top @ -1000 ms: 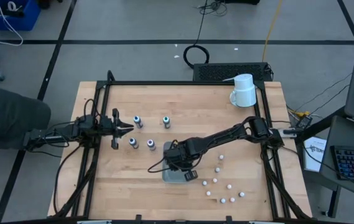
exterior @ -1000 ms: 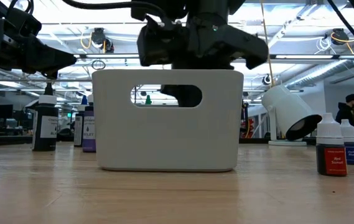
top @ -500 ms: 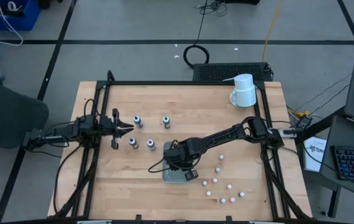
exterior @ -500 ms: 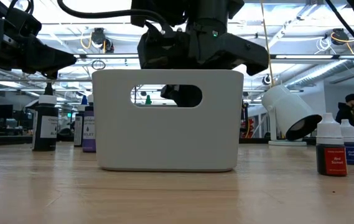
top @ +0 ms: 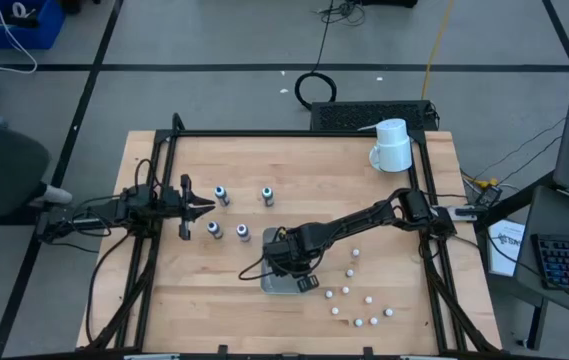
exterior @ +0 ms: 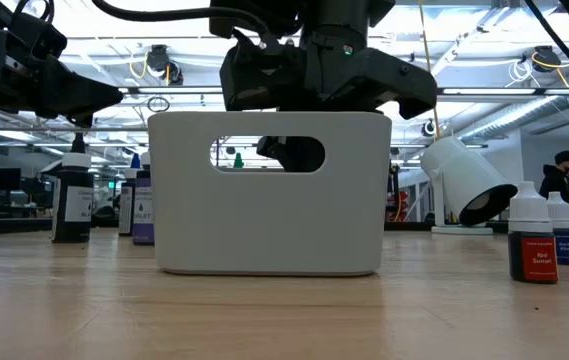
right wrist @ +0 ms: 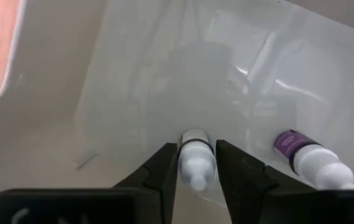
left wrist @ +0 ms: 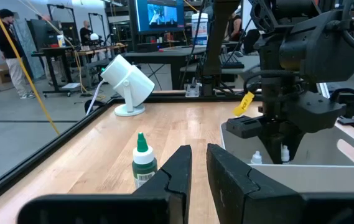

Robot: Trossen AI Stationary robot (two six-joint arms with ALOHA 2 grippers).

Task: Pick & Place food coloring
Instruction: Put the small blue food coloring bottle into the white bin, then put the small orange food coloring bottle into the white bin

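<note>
high view: the right gripper [top: 286,268] reaches down into a white bin [top: 282,283] near the bench's [top: 294,170] front middle. the left gripper [top: 204,207] hovers at the left, fingers slightly parted around nothing, beside four bottles [top: 221,194] standing on the wood. small white pieces [top: 356,253] lie scattered right of the bin, and a mug [top: 392,146] lies at the far right corner.

low view: the right arm hangs into the bin [exterior: 269,195] from above; bottles [exterior: 529,236] stand at both sides.

left wrist view: a green-capped bottle [left wrist: 143,159] stands just ahead of the slightly parted fingers [left wrist: 178,169].

right wrist view: the fingers [right wrist: 165,168] flank a white-tipped bottle [right wrist: 195,158] standing on the bin floor, slightly parted; whether they touch it cannot be told. a purple-labelled bottle [right wrist: 307,157] stands near it.
</note>
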